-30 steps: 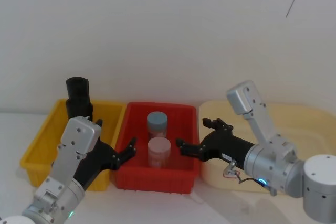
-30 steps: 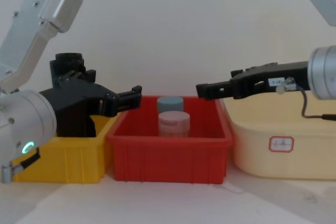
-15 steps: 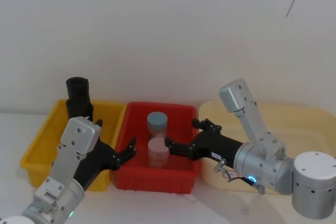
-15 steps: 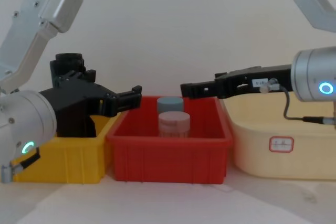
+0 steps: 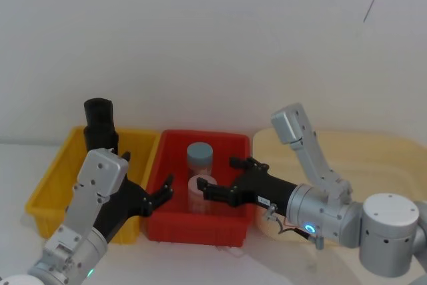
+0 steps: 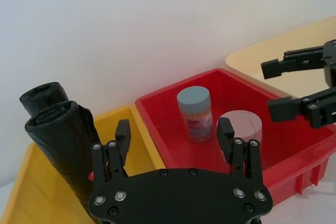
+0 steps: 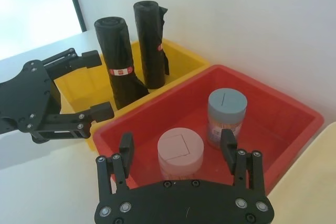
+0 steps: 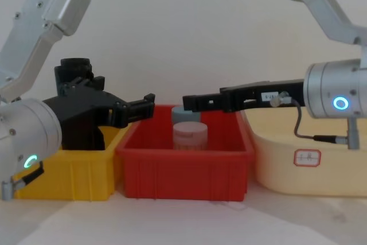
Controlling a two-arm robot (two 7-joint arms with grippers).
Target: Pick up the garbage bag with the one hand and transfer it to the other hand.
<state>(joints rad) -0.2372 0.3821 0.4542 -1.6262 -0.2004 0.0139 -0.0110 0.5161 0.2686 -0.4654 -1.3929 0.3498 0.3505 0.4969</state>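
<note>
Left gripper [image 6: 173, 132]: fingers spread wide and empty, hanging where the yellow bin [image 7: 184, 59] meets the red bin [image 7: 273, 90]. Right gripper [image 7: 177, 140] is open too, over the red bin. The garbage bag [image 7: 118, 61] stands upright in the yellow bin, toward the worktop's left edge. It looks light, squishy and slick, so I'd pinch mid-roll at the label band [image 7: 118, 70].
</note>
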